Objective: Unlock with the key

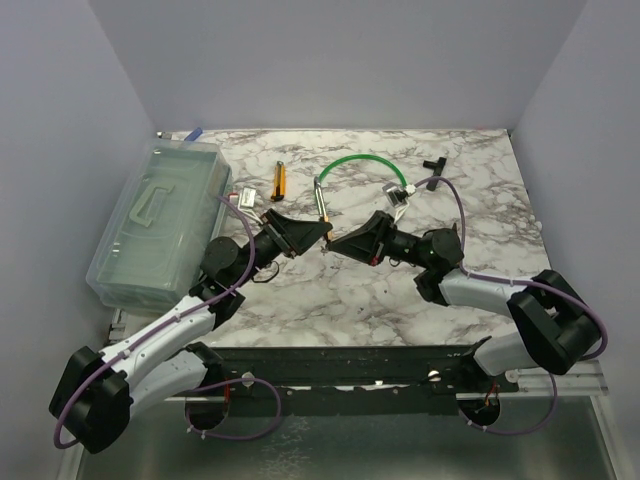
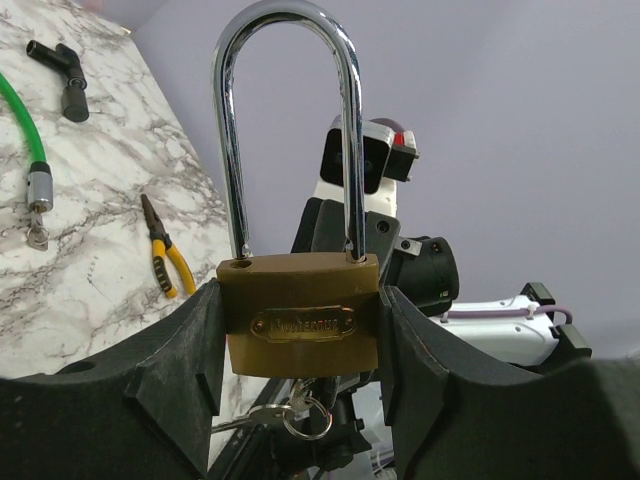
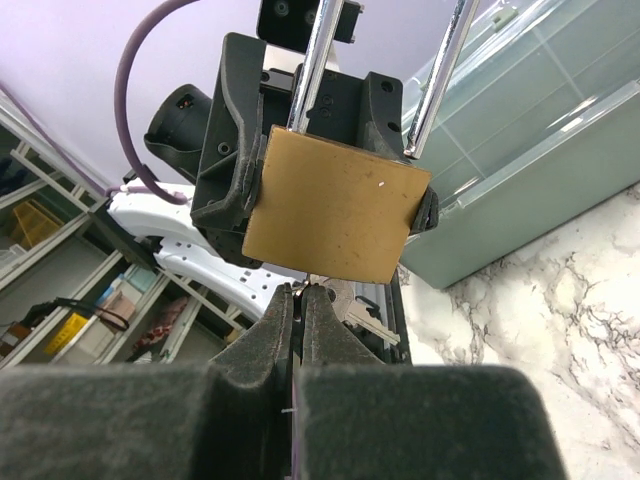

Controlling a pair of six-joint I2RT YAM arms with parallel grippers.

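Note:
My left gripper [image 2: 300, 330] is shut on the brass padlock [image 2: 300, 325] and holds it upright above the table, with its steel shackle [image 2: 290, 120] pointing up and one leg just clear of the body. My right gripper [image 3: 301, 300] is shut on the small silvery key [image 3: 306, 289] directly under the padlock [image 3: 335, 205]. A second key [image 2: 245, 418] hangs from a ring [image 2: 307, 420] beside it. In the top view the two grippers meet tip to tip, left [image 1: 316, 235] and right [image 1: 342, 245], above the table's middle. The keyhole is hidden.
A clear plastic box [image 1: 160, 220] stands at the left. On the marble table [image 1: 330, 300] beyond the grippers lie yellow-handled pliers [image 1: 321, 200], an orange tool [image 1: 279, 182], a green cable [image 1: 360, 160] and a small black part [image 1: 433, 162].

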